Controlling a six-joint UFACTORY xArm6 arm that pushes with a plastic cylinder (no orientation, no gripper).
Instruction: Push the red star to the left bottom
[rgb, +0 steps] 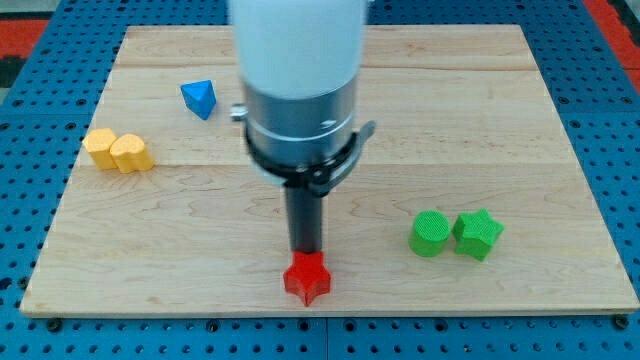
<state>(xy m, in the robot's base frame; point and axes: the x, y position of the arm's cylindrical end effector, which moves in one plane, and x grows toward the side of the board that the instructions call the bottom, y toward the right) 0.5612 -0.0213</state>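
**A:** Starting at the left, what sits on the pale wooden board (500, 120)?

**B:** A yellow block (119, 151) in 2 rounded lobes, so it may be 2 pieces touching; I cannot tell which. Its exact shape is hard to read. To its right and farther away is a small blue block (199, 98), wedge-like or pyramid-like.

**A:** And the middle?

**B:** The arm's white and grey metal housing (298, 100) fills it, cut off by the view's top and hiding the board behind it. The dark rod comes straight down from it, and my tip (306, 252) meets the far edge of the red star-shaped block (307, 278). The contact point itself is hidden by the star's top, so I cannot tell whether they truly touch.

**A:** Any jaws, spread or pinching?

**B:** It is a plain rod; it grips nothing.

**A:** Where is the star?

**B:** Near the board's near edge, about mid-width.

**A:** On the right?

**B:** A green cylinder block (430, 233) and, touching or just beside it, a green star-like block (478, 234). Blue pegboard (600, 40) surrounds the board.
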